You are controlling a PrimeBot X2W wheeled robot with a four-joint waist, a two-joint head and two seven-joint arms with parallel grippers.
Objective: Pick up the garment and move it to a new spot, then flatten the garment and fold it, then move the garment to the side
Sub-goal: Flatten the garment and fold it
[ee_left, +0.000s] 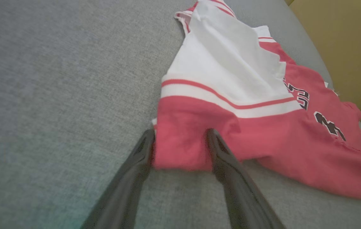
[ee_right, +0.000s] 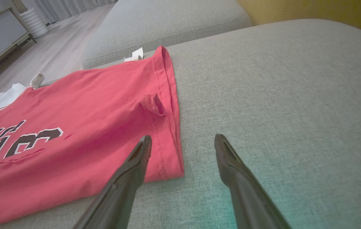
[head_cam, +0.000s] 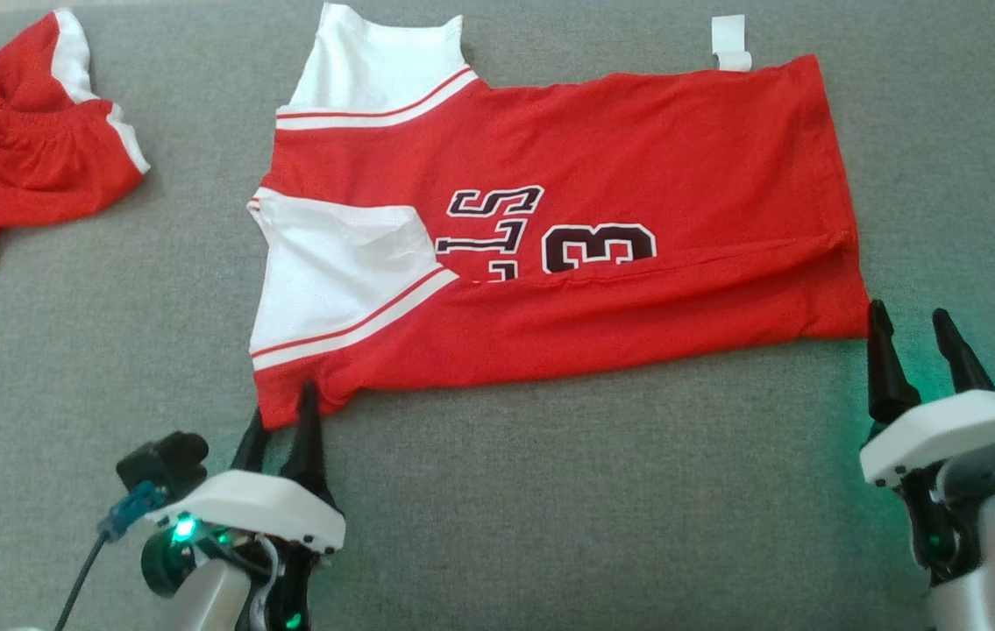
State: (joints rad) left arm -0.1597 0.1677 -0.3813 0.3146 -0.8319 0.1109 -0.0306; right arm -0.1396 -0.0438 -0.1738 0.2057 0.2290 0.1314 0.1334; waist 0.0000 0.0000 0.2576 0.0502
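Grey woven cushion (head_cam: 550, 491) carries the red garment (head_cam: 637, 158).

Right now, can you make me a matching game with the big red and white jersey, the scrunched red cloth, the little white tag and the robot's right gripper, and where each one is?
Things:
1. red and white numbered jersey
2. scrunched red and white cloth
3. little white tag
4. right gripper

Places or states:
A. bunched at the far left of the grey cushion
B. poking out from the jersey's far edge
C. open, at the jersey's near right corner
D. spread out in the middle

Pairs: 1-D, 2-A, 3-B, 4-C.
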